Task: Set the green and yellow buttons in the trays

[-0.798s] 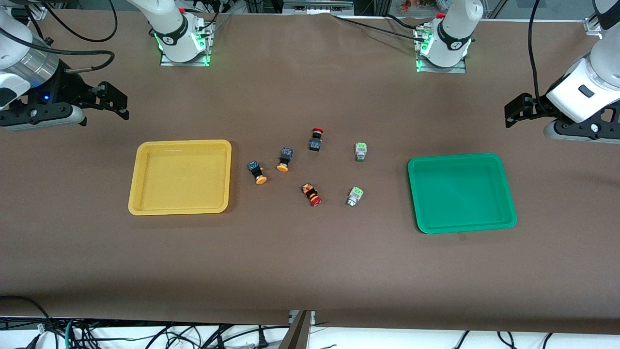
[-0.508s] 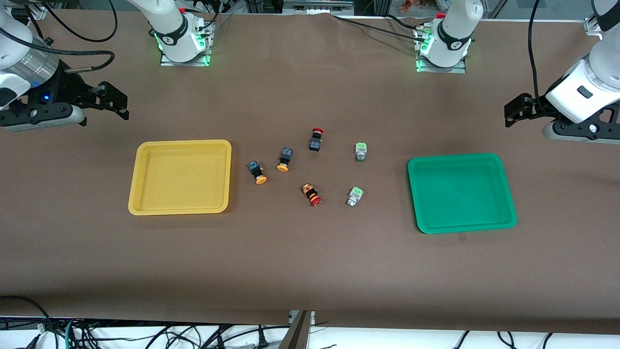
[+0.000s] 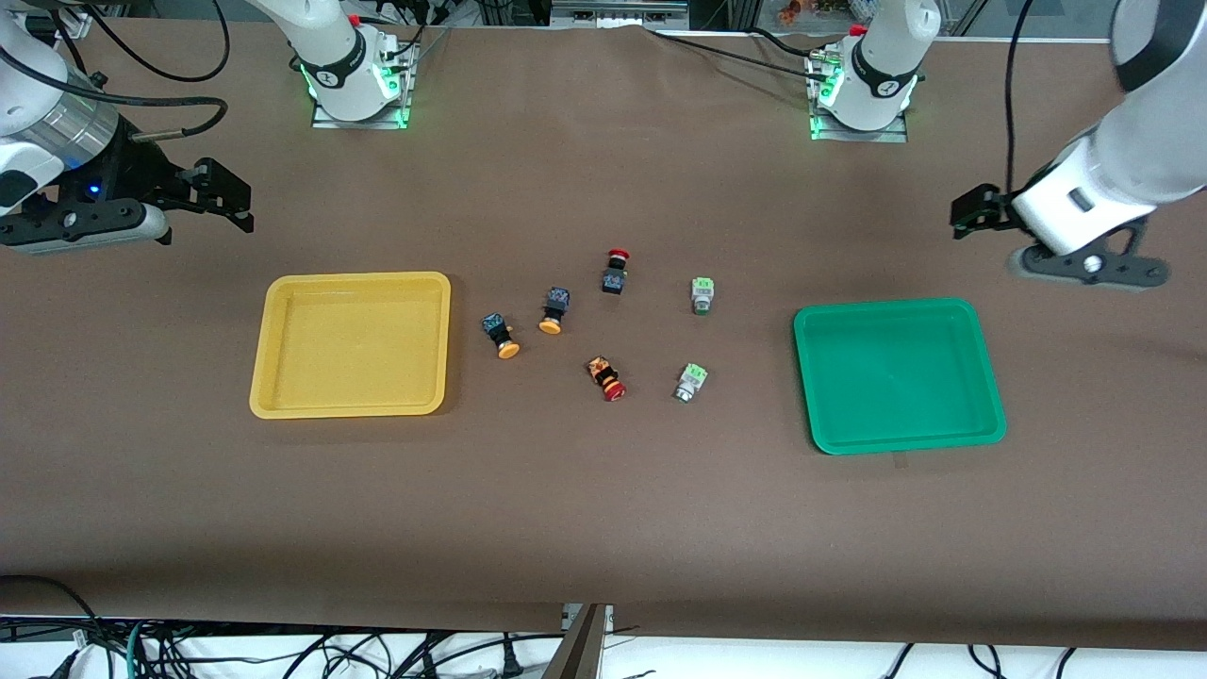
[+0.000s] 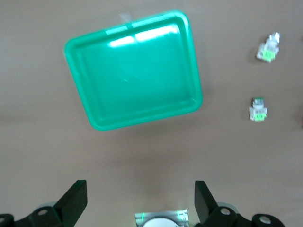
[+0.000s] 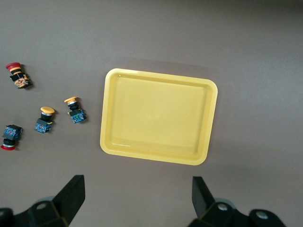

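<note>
While all four task buttons lie mid-frame, two yellow buttons [image 3: 509,337] [image 3: 553,310] and two green buttons [image 3: 701,295] [image 3: 690,381], the yellow tray [image 3: 273,396] and green tray [image 3: 990,415] hold nothing. Left gripper [image 3: 971,209], wide, has shifted toward centre; right gripper [image 3: 222,193], wide, waits upper left.

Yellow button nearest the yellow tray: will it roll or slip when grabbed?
Yellow button lies on its side; its round cap probably lets it roll in an arc if nudged. The blocky dark body looks rigid, likely the safer grip. Small, so probably light, easily knocked.
</note>
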